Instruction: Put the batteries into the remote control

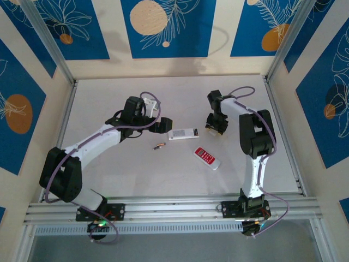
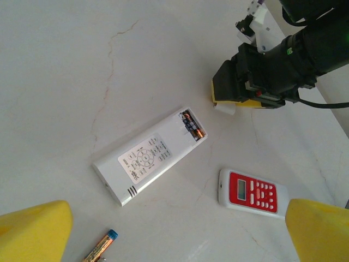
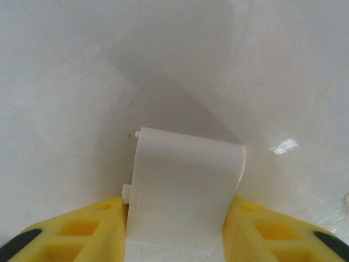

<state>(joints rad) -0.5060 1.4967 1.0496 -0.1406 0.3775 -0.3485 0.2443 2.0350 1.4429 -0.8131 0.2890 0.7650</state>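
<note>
Gold-brown along its body with a blue tip, a loose battery [image 2: 100, 248] lies on the pale, veined table [image 2: 65, 71], just beside the near end of the white remote [image 2: 148, 156] and apart from it. From above, this battery [image 1: 158, 146] sits near the table's middle, between the two arms.

The white remote lies face down, with a label on its back showing rows of buttons around a round pad. There is print on its back, but it is too small to read. At its far end the compartment [image 2: 191, 124] stands uncovered. Inside are dark cells with a copper-orange end showing; how many I cannot tell.

A white plastic cover [image 3: 185, 180], with small tabs along one edge, rests on the table beyond that open end. The right gripper [image 3: 180, 204] is clamped on it, its yellow fingers [image 3: 82, 229] pressed against both of the cover's side edges.

A red remote [image 2: 252, 192] with a small grey display and white keys lies face up to one side of the white one, near it but not touching. Its markings are too small to read.

The left gripper [image 1: 165, 125] hovers just beside the white remote with its jaws spread wide and nothing between them. Its yellow fingers [image 2: 32, 232] frame the bottom corners of the left wrist view.
</note>
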